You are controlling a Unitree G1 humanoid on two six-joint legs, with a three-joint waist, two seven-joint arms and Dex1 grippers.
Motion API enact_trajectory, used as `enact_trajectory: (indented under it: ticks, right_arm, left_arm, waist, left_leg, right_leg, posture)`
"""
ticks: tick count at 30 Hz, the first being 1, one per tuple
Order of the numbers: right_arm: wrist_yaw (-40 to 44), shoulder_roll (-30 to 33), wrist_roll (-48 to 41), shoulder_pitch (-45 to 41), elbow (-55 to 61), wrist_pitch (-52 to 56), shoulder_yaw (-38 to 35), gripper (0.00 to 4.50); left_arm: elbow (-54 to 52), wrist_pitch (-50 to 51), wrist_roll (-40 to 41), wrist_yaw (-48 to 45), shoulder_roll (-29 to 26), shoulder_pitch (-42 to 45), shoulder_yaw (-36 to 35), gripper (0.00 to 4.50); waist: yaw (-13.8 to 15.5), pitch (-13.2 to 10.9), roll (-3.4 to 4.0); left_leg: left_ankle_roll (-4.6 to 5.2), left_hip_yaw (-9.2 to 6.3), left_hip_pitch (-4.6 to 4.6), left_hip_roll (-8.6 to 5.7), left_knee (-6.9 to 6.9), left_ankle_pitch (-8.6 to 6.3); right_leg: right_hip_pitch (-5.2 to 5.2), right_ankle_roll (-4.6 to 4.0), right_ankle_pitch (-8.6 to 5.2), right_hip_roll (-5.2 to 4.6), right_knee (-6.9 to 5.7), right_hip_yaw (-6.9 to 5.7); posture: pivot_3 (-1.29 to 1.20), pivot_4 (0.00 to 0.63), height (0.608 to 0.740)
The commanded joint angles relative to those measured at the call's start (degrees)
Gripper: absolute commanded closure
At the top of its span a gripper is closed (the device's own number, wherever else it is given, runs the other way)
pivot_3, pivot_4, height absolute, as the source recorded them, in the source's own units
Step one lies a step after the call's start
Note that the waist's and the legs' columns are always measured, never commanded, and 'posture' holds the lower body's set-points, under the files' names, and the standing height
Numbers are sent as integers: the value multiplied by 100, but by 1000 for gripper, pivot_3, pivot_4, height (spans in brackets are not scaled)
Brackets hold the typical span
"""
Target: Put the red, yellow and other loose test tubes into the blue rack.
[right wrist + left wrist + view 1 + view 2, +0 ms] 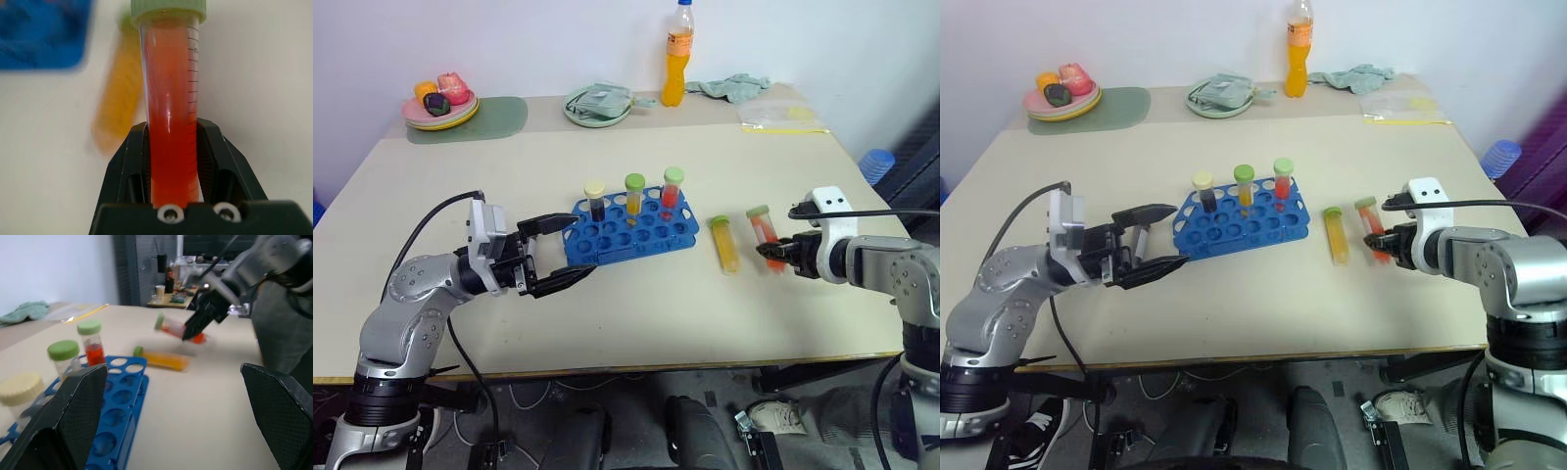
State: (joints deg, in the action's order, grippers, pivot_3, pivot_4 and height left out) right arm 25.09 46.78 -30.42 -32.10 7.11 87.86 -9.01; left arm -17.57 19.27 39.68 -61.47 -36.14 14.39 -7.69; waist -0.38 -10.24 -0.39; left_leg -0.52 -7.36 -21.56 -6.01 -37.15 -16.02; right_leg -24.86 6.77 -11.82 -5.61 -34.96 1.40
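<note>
Between right tool (771, 253) fingers, red tube (170, 103) pinched, left tool (570, 251) spread beside blue rack (631, 233)

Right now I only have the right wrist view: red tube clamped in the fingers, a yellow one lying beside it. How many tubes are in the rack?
Observer: Three stand in the blue rack, all in its second row from the back: a cream-capped tube, a green-capped yellow tube and a green-capped red tube.
Operator: Any loose ones besides my two?
Observer: No. Only your held red tube and the loose yellow tube are outside the rack.
Operator: Where's the left gripper?
Observer: The left gripper is at the rack's left end, open and holding nothing.
</note>
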Motion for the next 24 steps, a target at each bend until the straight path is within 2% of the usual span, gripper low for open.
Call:
enact_trajectory:
  ticks: [1,9,11,12,16,17,24]
  right_arm:
    - [93,367,189,-248,-455,102,388,3720]
    - [486,662,316,-158,-910,-290,960,3720]
    - [578,715,349,-173,-953,-371,1060,2652]
    - [609,759,384,-209,-972,-368,1159,2277]
    - [695,847,472,-372,-1068,-299,1369,300]
    - [731,872,466,-476,-1128,-226,1437,66]
    - [997,1186,338,-1060,-1520,432,2161,66]
  left_arm:
    - [-367,167,146,191,-32,148,-19,0]
    - [-717,377,136,556,38,89,20,0]
    - [-750,398,122,609,55,81,17,0]
    - [-750,402,125,638,69,65,4,0]
    - [-721,322,82,630,103,-23,11,0]
    - [-682,281,64,607,118,-51,15,0]
    - [-615,56,-41,528,264,-250,57,0]
  waist:
    - [-1,0,0]
    - [-15,1,-3]
    - [-1,1,-4]
    - [-7,2,-6]
    - [-10,4,-9]
    - [-3,4,-9]
    - [80,3,-8]
  left_leg:
    - [1,1,0,0,0,0]
    - [1,3,3,2,0,-1]
    - [2,3,3,1,-1,-1]
    - [2,2,3,1,-2,-2]
    - [2,3,10,1,-5,-2]
    - [2,2,9,1,-5,-2]
    - [5,1,5,0,-3,-5]
  right_leg:
    - [0,0,0,0,1,0]
    - [4,3,0,2,1,-1]
    - [7,3,0,2,2,-1]
    - [7,4,0,2,3,-2]
    - [15,4,0,2,6,-2]
    - [16,4,0,2,6,-2]
    - [14,3,-1,1,14,-4]
  posture:
    - [0,150,740]
    - [0,150,740]
    - [0,150,740]
    - [0,150,740]
    - [0,150,740]
    - [0,150,740]
    - [0,150,740]
